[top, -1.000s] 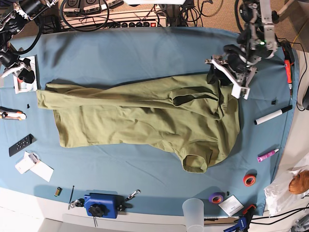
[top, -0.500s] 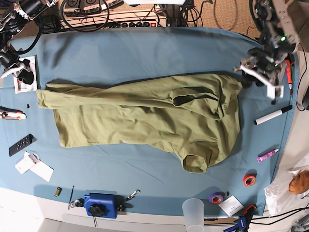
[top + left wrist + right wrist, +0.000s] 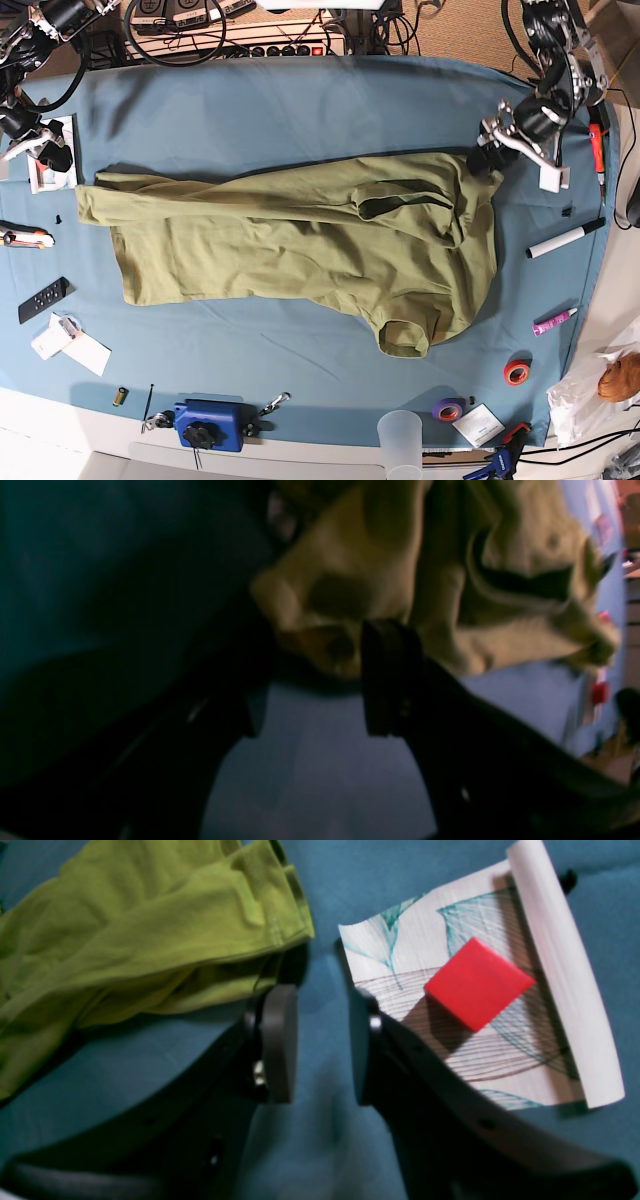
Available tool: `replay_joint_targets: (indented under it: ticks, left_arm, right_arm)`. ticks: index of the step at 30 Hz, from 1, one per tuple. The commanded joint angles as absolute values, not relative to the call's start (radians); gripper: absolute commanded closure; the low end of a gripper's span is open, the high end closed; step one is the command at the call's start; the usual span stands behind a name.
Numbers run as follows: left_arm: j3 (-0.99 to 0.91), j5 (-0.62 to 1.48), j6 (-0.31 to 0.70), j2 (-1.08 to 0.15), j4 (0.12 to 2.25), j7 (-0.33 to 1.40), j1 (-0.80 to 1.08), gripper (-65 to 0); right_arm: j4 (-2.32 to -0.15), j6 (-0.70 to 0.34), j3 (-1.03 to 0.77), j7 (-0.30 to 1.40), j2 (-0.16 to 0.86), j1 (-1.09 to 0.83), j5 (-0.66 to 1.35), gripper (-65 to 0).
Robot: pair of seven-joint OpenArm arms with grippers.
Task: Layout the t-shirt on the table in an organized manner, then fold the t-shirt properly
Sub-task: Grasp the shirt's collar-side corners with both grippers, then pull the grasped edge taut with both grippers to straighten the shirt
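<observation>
Olive-green cotton is spread across the middle of the wide table covered in smooth blue-teal cloth (image 3: pixel 280 100): the soft, wrinkled short-sleeved t-shirt (image 3: pixel 300 240) is laid lengthwise, partly doubled over itself, with a dark neck opening seen near its end closest to the left arm and one sleeve pointing toward the table's white-rimmed front edge.

The left gripper (image 3: pixel 497 143) is held at the corner of the t-shirt farthest from the front edge. In the left wrist view its dark fingers (image 3: pixel 387 677) are seen spread apart, with a bunched fold of the shirt just beyond the tips; the picture is blurred, and no cloth is seen clamped between the jaws, so the claw is read as released.

The right gripper (image 3: pixel 320 1040) is kept beyond the opposite end of the t-shirt, above the table cloth. Its jaws are parted with only blue cloth between them, so nothing is grasped. The hem of the t-shirt is seen just beside one finger, and a curled white sheet printed with teal leaf lines (image 3: pixel 500 1005), bearing a flat red square block (image 3: pixel 477 982), is seen just beside the other finger.
</observation>
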State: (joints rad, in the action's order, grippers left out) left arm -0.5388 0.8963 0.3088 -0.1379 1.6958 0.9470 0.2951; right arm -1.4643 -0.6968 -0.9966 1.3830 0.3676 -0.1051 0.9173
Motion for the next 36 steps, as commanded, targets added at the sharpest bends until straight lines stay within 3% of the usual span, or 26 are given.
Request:
replay_joint_targets:
  ticks: [1, 13, 21, 36]
  left_arm:
    - [-0.541, 0.918, 0.324, -0.141, 1.692, 0.950, 0.286, -28.3]
    - [-0.539, 1.064, 0.417, -0.119, 1.662, 1.039, 0.265, -28.3]
    - [-0.539, 1.063, 0.424, -0.120, 1.662, 1.044, 0.266, -28.3]
    - [-0.539, 1.053, 0.447, -0.120, 1.662, 1.056, 0.266, -27.0]
  right_arm:
    - [-1.478, -0.698, -1.001, 1.369, 0.395, -0.100, 0.939, -18.4]
    - [-1.477, -0.698, -0.941, 1.373, 0.334, -0.106, 0.939, -18.4]
    - [-1.477, -0.698, -0.767, 1.165, 0.288, -0.105, 0.765, -18.4]
    - [-1.375, -0.698, -0.776, 1.134, 0.258, -0.092, 0.818, -16.8]
